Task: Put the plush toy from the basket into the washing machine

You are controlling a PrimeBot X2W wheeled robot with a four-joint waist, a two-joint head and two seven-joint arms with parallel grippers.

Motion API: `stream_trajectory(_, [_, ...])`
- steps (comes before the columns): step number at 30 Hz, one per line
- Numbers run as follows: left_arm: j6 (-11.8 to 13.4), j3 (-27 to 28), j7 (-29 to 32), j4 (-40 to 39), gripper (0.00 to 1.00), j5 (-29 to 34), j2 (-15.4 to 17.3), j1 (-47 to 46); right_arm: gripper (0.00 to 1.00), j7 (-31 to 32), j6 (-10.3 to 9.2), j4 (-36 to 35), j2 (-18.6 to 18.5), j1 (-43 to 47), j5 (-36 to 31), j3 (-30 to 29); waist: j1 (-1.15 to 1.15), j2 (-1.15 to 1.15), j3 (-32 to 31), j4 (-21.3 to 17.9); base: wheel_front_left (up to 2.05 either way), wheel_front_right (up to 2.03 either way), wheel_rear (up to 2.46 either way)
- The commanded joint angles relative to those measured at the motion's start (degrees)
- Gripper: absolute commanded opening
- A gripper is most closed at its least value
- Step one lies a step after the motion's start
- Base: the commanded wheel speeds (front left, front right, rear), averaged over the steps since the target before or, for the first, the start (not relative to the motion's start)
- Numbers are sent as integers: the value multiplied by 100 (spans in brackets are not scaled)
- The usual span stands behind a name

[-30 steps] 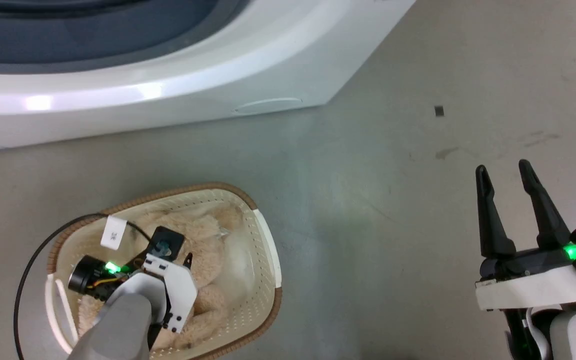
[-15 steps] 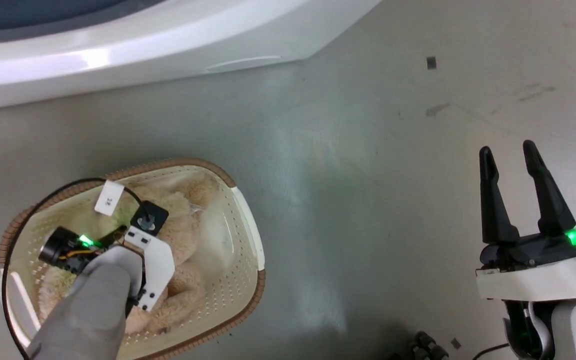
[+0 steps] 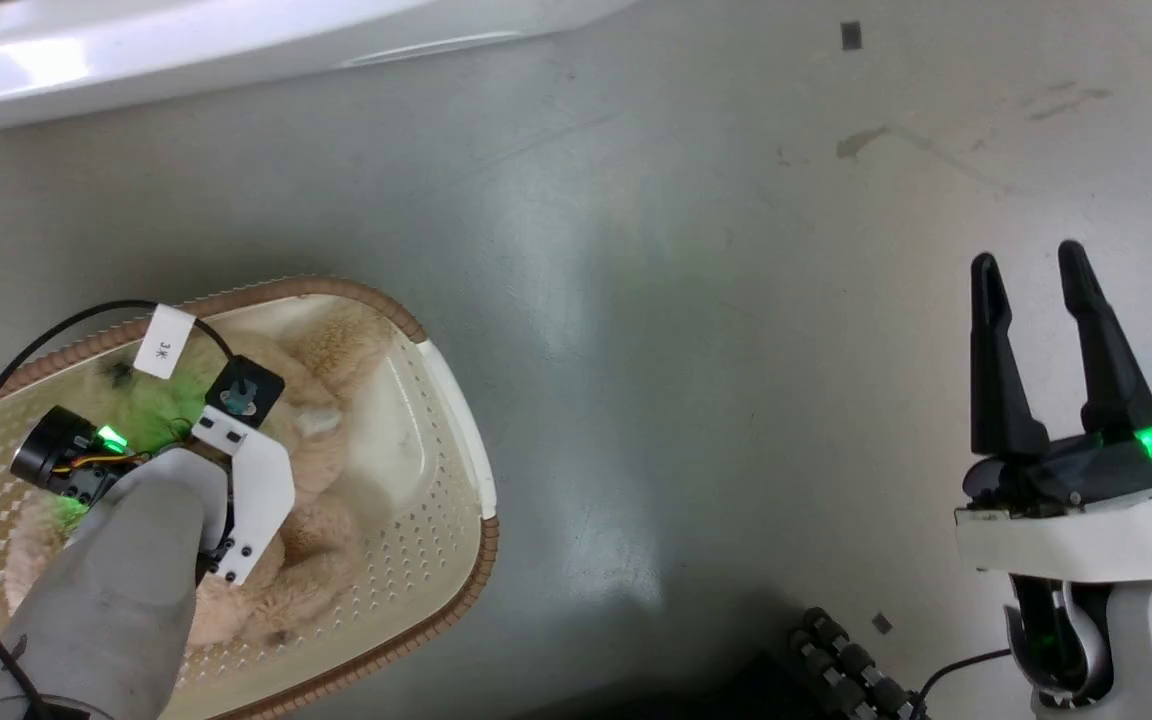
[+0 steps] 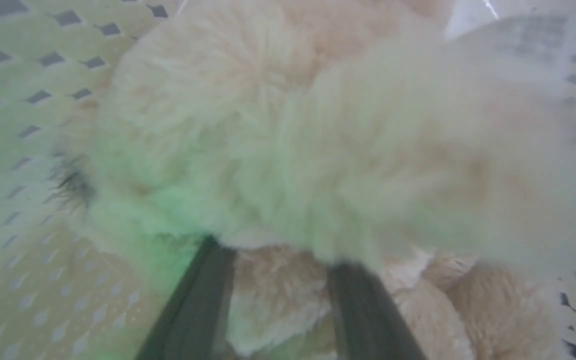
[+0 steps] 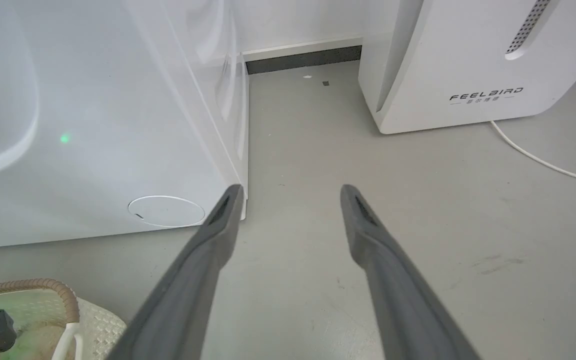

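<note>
Plush toy [image 3: 321, 470] lies in the basket [image 3: 484, 560], long axis along the basket's length; which end is its head I cannot tell; my left gripper [image 4: 278, 250] straddles its fur, fingers apart; right gripper [image 3: 1026, 258] hangs over the floor [image 3: 686, 300], fingers apart.

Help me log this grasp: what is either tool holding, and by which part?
Nothing is held. The left tool is open, fingers sunk into the plush toy in the basket; the right tool is open above the floor.
</note>
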Motion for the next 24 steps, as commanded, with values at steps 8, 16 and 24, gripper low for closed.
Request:
stream_trajectory(8, [34,-34,-241,264,0,-217,-45,313,100,-72,-5,114,-1,-145,-28,6,0,0,-478,31,0,0,0])
stream_trajectory(16, [-3,43,-740,265,0,-501,-359,793,100,-72,-5,323,-1,16,-284,-52,0,0,-1483,279,0,0,0])
stream_trajectory(24, [-50,25,-1360,265,0,-688,-733,1200,100,-72,-5,505,-1,365,-567,-129,0,0,-2557,677,0,0,0])
